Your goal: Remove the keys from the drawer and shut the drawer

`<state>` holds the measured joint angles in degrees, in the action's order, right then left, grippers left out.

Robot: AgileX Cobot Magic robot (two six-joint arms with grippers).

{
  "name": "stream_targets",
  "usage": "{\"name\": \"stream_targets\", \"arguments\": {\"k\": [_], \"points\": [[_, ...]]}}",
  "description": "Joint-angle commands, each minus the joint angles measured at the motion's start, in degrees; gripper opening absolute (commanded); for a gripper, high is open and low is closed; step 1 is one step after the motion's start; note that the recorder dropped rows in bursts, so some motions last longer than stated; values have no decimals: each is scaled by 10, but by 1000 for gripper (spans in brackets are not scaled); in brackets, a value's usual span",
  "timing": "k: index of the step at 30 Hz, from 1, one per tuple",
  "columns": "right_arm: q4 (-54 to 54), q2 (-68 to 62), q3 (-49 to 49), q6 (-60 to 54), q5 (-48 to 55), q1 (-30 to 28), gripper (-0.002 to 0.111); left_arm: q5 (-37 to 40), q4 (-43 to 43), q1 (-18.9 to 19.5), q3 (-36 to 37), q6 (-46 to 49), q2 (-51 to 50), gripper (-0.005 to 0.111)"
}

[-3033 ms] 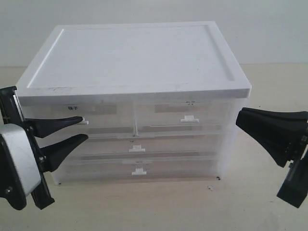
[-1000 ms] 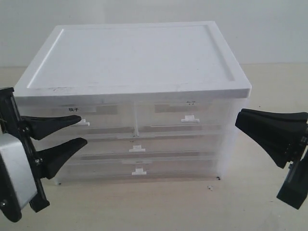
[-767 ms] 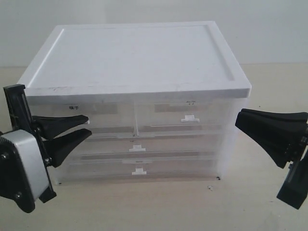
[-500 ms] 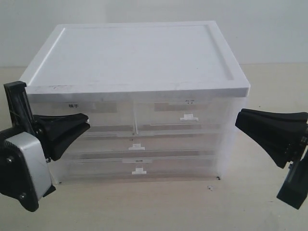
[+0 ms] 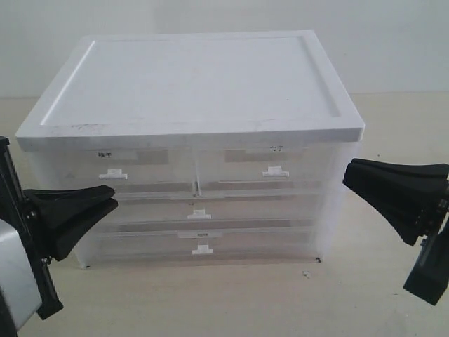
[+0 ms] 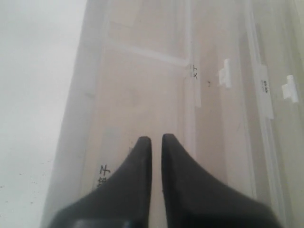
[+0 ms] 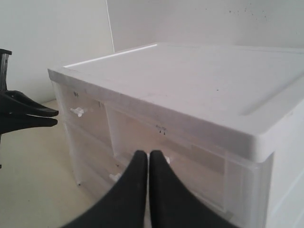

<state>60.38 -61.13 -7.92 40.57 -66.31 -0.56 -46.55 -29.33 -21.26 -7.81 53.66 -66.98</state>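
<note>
As the drawer (image 5: 137, 168) looks shut, level with the one beside it, no part of the task is done yet. It has to be pulled out, the keys lifted out, and then it has to be pushed back in. The keys cannot be seen. I think they are inside, but the cloudy front hides them.

The drawer is the top left one in the white box of drawers (image 5: 196, 91) on the bench (image 5: 245, 295). Its front is milky see-through plastic. It has a small white handle (image 5: 114, 173), a white label (image 5: 105, 154) with dark marks above that, and a grey strip (image 5: 153, 157) next to the label.

The left tool (image 5: 112, 196) is pinched shut with nothing in it. Its tips sit below the handle and apart from it. The right tool (image 5: 349, 175) is shut too and empty, off at the right side of the box. To open the drawer, the left tool will likely need to open up and get on the handle.
</note>
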Motion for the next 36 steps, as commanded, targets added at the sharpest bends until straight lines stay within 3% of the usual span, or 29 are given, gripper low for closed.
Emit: {"name": "stream_targets", "arguments": {"k": [1,7,13,18,23,25,28,29,33,36], "points": [[4,-1,-2,-2,-3,2,0,10,4,-1,-4,-5,3,5],[4,-1,-2,-2,-3,2,0,-28,-32,-1,-21,-102,-12,5],[4,-1,-2,-2,-3,2,0,-107,-112,-1,-100,-478,2,5],[4,-1,-2,-3,-2,2,0,-24,-195,-1,-175,-791,55,5],[4,-1,-2,-3,-2,2,0,28,-244,-1,-243,-1023,69,5],[4,-1,-2,-3,-4,2,0,152,-385,-1,-307,-1129,65,5],[4,-1,-2,-2,-1,2,0,228,-659,-1,-401,-1391,51,5],[4,-1,-2,-2,-1,2,0,235,-706,-1,-428,-1450,48,5],[4,-1,-2,-2,-1,2,0,268,-706,-1,-481,-1414,45,5],[4,-1,-2,-2,-1,2,0,283,-706,-1,-498,-1324,46,5]]}}
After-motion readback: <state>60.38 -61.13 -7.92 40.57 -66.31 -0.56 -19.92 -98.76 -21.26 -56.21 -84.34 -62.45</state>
